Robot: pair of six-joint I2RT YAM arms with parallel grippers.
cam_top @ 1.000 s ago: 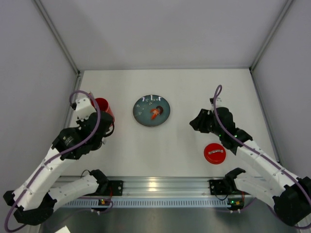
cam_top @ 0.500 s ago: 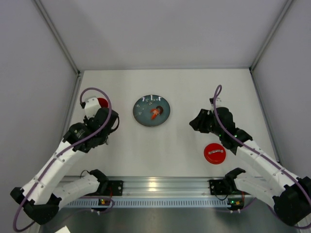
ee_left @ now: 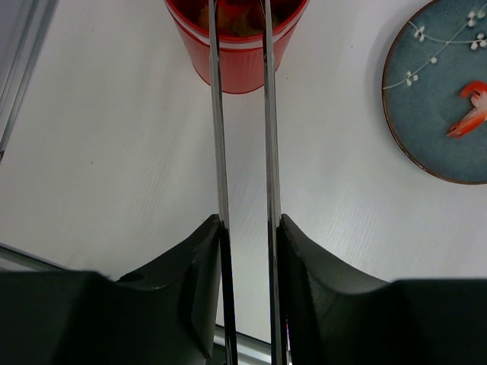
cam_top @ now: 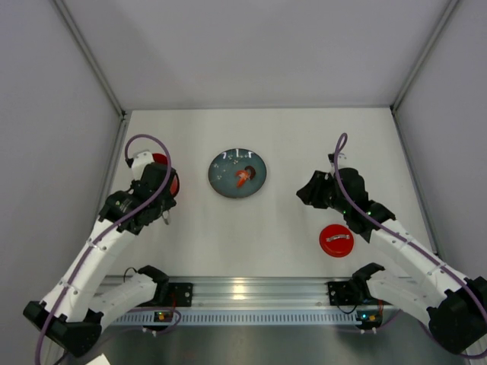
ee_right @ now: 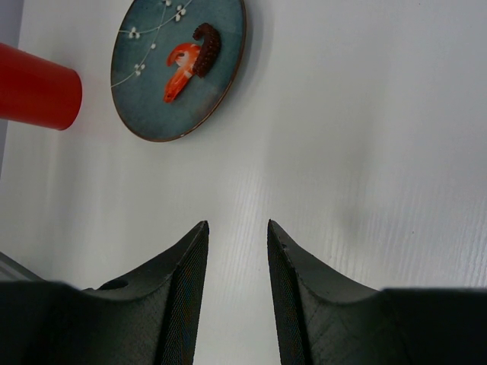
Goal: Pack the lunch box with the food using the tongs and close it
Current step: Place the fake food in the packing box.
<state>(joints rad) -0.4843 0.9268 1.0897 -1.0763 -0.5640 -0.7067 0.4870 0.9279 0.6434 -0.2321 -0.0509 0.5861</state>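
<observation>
The red lunch box (ee_left: 236, 53) stands left of the plate, with orange and brown food pieces (ee_left: 240, 19) showing inside its rim. My left gripper (ee_left: 249, 220) is part open, holding the silver tongs (ee_left: 268, 137). Their two thin arms run forward between my fingers, and their tips reach over the lunch box's mouth. In the top view my left wrist covers most of the lunch box (cam_top: 173, 182). On the blue-grey plate (cam_top: 221, 179) lie an orange piece and a dark brown piece of food (cam_top: 243, 176). My right gripper (ee_right: 237, 224) hangs open and empty over bare table, right of the plate.
The flat red lid (cam_top: 335, 240) lies on the table near the right arm. White walls close the table at the left, back and right. An aluminium rail (cam_top: 251, 293) runs along the near edge.
My left wrist has swung in over the lunch box and now covers most of it in the top view. The right arm, plate and lid have not moved.
</observation>
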